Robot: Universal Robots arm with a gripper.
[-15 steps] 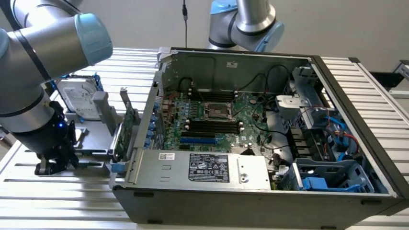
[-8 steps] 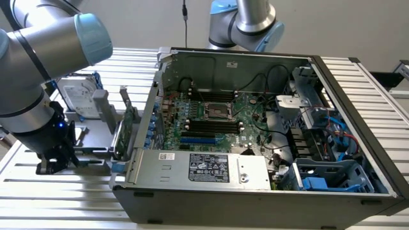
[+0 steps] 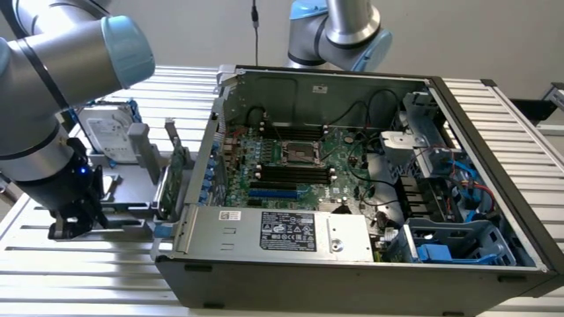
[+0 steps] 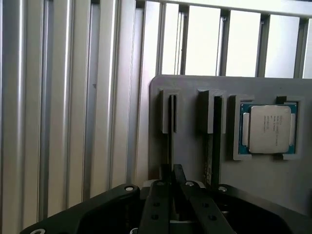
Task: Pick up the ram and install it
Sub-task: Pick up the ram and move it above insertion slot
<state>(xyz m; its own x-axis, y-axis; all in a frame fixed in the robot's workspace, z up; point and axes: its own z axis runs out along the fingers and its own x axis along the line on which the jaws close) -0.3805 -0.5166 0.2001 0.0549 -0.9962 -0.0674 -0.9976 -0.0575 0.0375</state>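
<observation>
The silver robot arm with pale blue joint caps [image 3: 53, 86] reaches down at about eight o'clock in the exterior view. Its black wrist sits low over a grey moulded parts holder [image 3: 132, 198] on the slatted aluminium worktop [image 3: 88, 290].

In the wrist view the black jaws are drawn narrow. Their tips meet on the thin edge of the ram [image 4: 170, 141], a long, slim circuit-board stick seen edge-on. The ram stands upright in a grey slotted post of the holder, gripped there and well apart from the computer. Just beside it, in the neighbouring post, a second thin greenish memory stick [image 4: 208, 156] also stands upright. On that stick's far side a small square silver processor chip [image 4: 268, 127] lies flat in a grey recess of the same holder.

In the exterior view a large dark grey open computer case [image 3: 352, 281] spreads from the centre towards three o'clock. Inside it lies a green motherboard [image 3: 344, 155] with long black slots [image 3: 295, 175] side by side near its middle. At nine to ten o'clock of the case, a silver hard drive [image 3: 110, 132] and a larger green expansion card with a metal bracket [image 3: 176, 165] stand in the holder. A second silver-and-blue arm [image 3: 339, 33] stands at twelve o'clock, behind the case.
</observation>
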